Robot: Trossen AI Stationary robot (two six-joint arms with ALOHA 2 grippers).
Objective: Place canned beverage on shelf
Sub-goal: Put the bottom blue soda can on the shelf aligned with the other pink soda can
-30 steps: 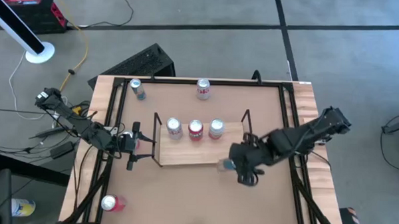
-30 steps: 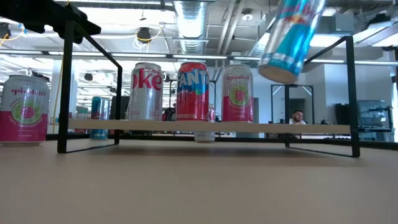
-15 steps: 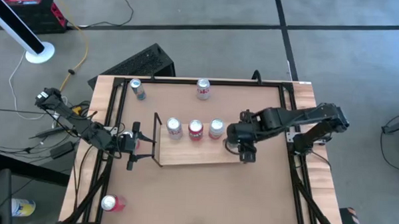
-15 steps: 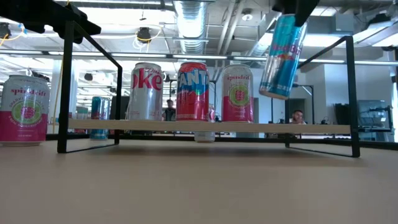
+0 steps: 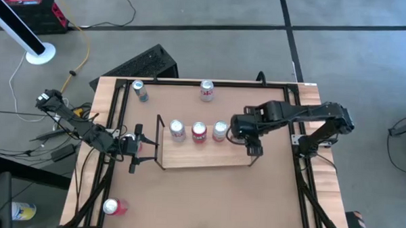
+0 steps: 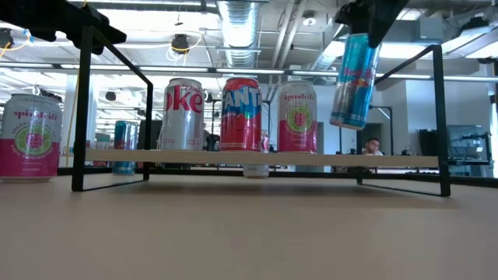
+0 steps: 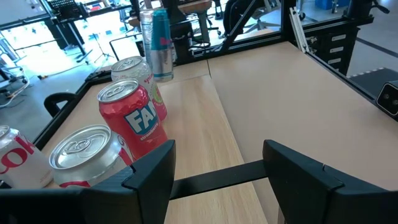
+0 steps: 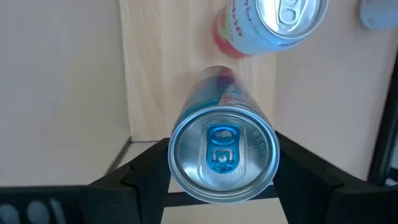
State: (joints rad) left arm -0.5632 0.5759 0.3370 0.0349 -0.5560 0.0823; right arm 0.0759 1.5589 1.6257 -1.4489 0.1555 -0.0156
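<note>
Over on your left, the left gripper (image 5: 135, 154) sits at the left short end of the shelf (image 5: 188, 156), fingers spread apart with nothing between them, waiting. Moving along the board: the Coke can (image 6: 184, 113), the Fanta can (image 6: 240, 113), the pink can (image 6: 297, 117), all upright in a row, and one free spot just beside the pink one. Now the action: your right gripper (image 8: 222, 163) is clamped on the slim blue can (image 6: 354, 79) near its top, and that can hangs above the open spot, clear of the board. Its long axis runs nearly vertical, tipped slightly. So the slot lies straight down from your right hand, I'd judge; square it upright and lower.
</note>
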